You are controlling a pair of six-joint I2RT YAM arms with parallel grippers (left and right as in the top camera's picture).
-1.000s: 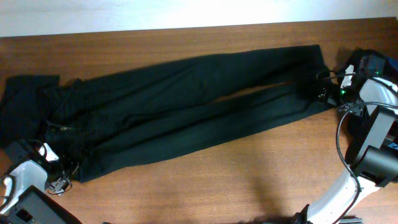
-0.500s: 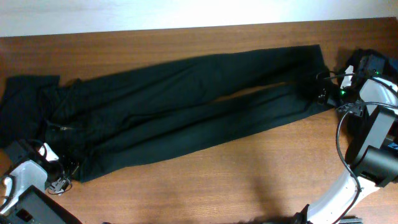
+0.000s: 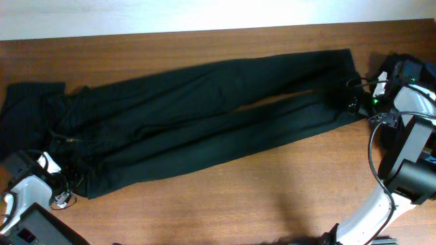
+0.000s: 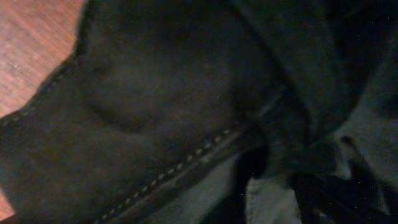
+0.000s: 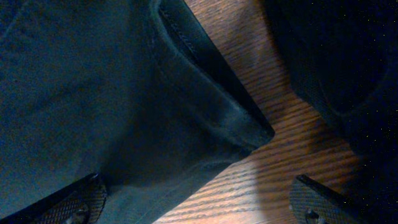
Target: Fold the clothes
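Note:
A long pair of black trousers (image 3: 204, 116) lies spread slantwise across the wooden table (image 3: 272, 190), waist at the left and leg ends at the right. A second black garment (image 3: 24, 109) lies beside the waist at the far left. My left gripper (image 3: 68, 189) sits low at the waist's near corner. In the left wrist view, dark cloth with a stitched waistband (image 4: 186, 158) fills the picture and hides the fingers. My right gripper (image 5: 199, 208) is open, its fingers (image 5: 81, 205) wide apart. It straddles the hem corner (image 5: 249, 134) of the near leg and bare wood.
The right arm's links and cables (image 3: 402, 156) stand along the table's right edge. The left arm's base (image 3: 27, 224) fills the near left corner. The table's far edge (image 3: 218, 30) meets a white wall. Bare wood (image 3: 238, 204) runs in front of the trousers.
My left arm has edged a little toward the table's far edge at the waist corner. The trousers and the right arm have not visibly moved.

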